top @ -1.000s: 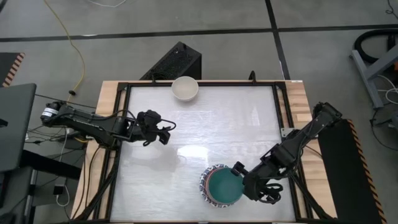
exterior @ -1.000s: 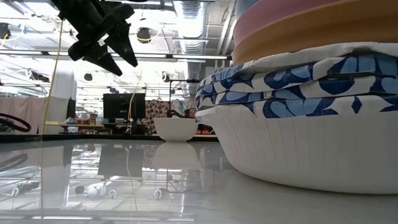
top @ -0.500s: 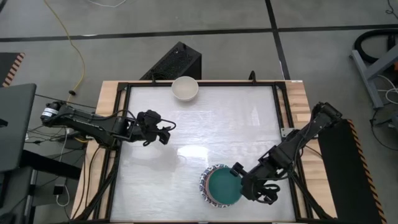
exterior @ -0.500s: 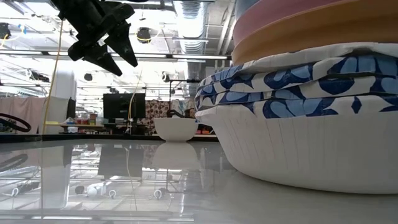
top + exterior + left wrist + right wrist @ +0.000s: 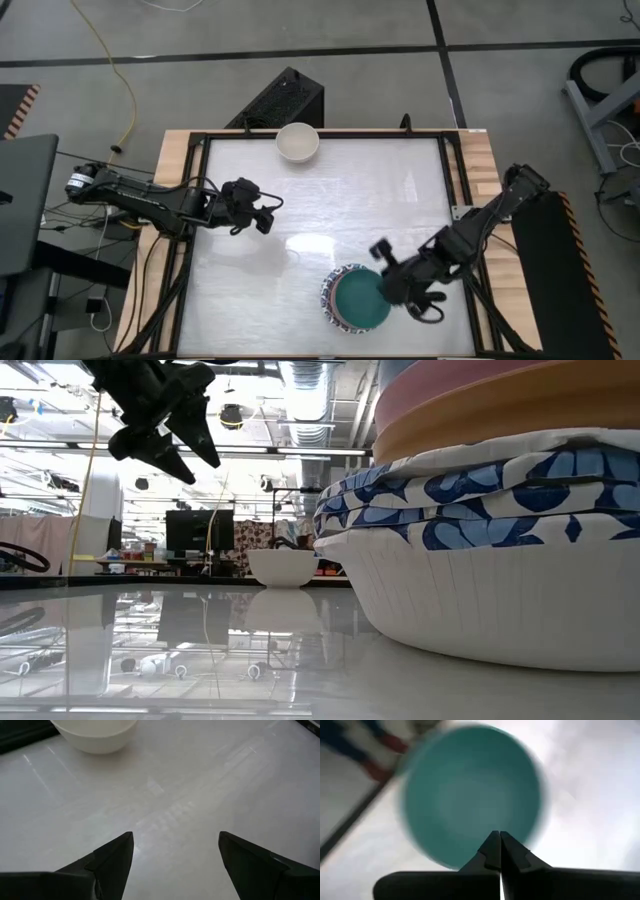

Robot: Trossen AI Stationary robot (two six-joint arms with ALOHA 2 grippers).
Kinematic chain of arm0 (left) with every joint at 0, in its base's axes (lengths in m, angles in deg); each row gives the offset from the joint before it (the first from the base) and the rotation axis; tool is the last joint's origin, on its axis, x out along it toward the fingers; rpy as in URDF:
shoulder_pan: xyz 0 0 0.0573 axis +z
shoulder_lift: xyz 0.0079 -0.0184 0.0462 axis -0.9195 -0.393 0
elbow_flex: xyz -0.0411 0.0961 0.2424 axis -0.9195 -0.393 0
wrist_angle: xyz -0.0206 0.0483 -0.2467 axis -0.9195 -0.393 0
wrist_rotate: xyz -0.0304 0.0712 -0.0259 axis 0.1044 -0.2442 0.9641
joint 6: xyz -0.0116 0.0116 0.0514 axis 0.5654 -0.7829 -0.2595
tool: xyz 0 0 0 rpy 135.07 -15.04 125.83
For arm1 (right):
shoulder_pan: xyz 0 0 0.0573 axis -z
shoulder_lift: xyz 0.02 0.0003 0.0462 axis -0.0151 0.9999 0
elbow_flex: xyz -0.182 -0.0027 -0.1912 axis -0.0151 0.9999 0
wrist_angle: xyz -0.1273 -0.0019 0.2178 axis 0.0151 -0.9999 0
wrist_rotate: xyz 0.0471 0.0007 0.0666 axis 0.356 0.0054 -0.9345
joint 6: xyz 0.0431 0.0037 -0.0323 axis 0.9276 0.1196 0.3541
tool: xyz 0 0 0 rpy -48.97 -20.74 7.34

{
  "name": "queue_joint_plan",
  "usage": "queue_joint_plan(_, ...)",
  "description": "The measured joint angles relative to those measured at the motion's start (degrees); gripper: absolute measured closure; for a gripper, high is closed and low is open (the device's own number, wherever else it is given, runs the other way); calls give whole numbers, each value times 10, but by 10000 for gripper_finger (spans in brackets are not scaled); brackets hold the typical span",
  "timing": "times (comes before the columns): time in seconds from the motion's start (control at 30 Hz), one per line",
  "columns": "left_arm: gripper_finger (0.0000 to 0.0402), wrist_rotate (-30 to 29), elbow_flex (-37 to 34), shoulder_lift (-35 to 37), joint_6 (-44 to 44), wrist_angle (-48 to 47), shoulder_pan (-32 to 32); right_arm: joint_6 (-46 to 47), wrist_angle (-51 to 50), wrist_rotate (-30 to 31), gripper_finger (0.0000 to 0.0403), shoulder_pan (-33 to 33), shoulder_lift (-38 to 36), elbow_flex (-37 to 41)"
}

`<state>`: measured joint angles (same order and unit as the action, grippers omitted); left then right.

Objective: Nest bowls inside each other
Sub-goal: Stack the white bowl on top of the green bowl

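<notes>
The right gripper [image 5: 385,262] has swung a little sideways above the stack since a second ago and hangs just beside the nested bowls [image 5: 355,298], jaws pressed together, empty; the left gripper [image 5: 262,215] waits mid-left, jaws spread wide, aimed at the lone cream-white bowl [image 5: 297,141] at the far edge. Best play, I'd say: straddle that rim squarely, pinch firmly, lift level, centre it over the teal-lined stack.

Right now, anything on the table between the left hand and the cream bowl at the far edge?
Nothing. The high view shows bare tabletop between the left hand and the cream bowl. The left wrist view confirms it: only clear surface ahead of its open fingers.
</notes>
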<state>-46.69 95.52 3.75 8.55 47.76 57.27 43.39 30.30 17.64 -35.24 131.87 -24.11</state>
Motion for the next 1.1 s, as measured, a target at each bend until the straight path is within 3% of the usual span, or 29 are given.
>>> queue_joint_plan(0.1,120,14,0,0,8,0,0,53,-49,43,391,33,0,-30)
queue_joint_plan(0.27,120,22,0,0,36,0,0,97,-49,43,391,128,0,-68)
queue_joint_plan(0.73,120,18,0,53,37,9,17,94,133,33,366,373,0,-72)
queue_joint_plan(0.93,120,16,0,72,29,-6,35,77,220,29,351,432,2,-72)
queue_joint_plan(1.1,120,20,0,72,37,-35,46,14,240,-23,301,466,22,-72)
